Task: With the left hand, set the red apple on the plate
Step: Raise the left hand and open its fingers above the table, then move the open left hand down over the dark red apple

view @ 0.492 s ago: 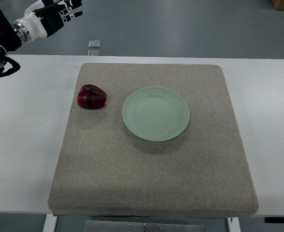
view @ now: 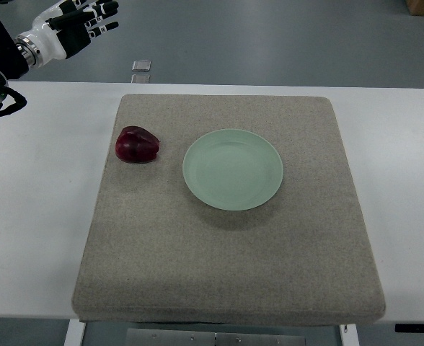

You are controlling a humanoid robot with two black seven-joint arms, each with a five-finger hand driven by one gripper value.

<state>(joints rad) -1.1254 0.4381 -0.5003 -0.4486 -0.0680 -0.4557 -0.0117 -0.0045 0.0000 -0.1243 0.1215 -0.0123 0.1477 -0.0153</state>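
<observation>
Hovering at the upper left of the frame, beyond the far edge of the worktop (view: 46, 216): the left hand (view: 71, 29), fingers (view: 100, 18) spread loosely and holding nothing, well apart from everything it is meant to handle. Resting on the grey mat (view: 226, 259), left of centre and close to the mat's left border: the apple (view: 136, 145), dark red, lying slightly tilted, untouched. Sitting just right of the apple, near but not touching: the plate (view: 197, 169), pale green, bare, in the middle of the mat, probably so placed to keep the carry short. Probably serving as padding against rolling and knocks: the mat, covering most of the white worktop. Showing nowhere: the right arm. Lying on the floor past the worktop, upper centre-left: a small clear square (view: 141, 65), playing no evident part. Judging by this layout, nothing done yet of the task; reaching down and rightward toward the apple with the fingers kept wide looks like the next need, then a short move right to the plate.
</observation>
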